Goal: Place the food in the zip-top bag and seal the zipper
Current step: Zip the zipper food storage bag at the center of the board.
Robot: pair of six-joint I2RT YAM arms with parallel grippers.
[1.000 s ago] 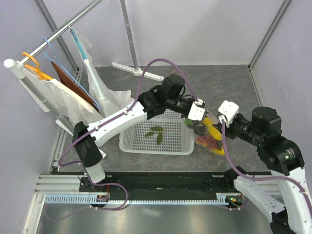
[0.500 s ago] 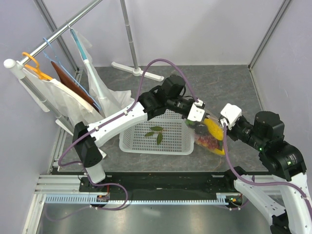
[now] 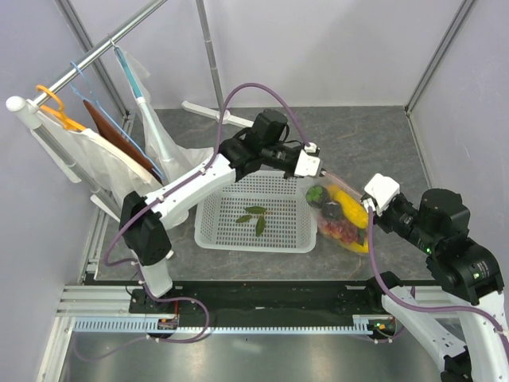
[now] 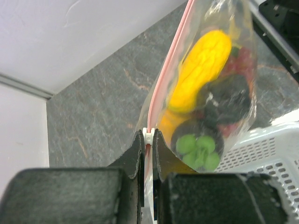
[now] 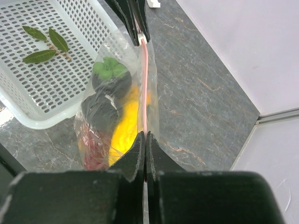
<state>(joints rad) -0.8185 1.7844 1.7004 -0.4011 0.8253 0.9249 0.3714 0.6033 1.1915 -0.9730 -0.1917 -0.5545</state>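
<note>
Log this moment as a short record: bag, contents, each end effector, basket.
zip-top bag: stretched between both end effectors, right of the basket
food: inside the bag; yellow mango, mangosteens, red fruit visible
left end effector: shut on zipper at one end
right end effector: shut on zipper at the opposite end
white mesh basket: holds loose green leaves

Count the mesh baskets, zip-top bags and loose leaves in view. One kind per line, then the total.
white mesh basket: 1
zip-top bag: 1
green leaves: 3
Total: 5
</note>
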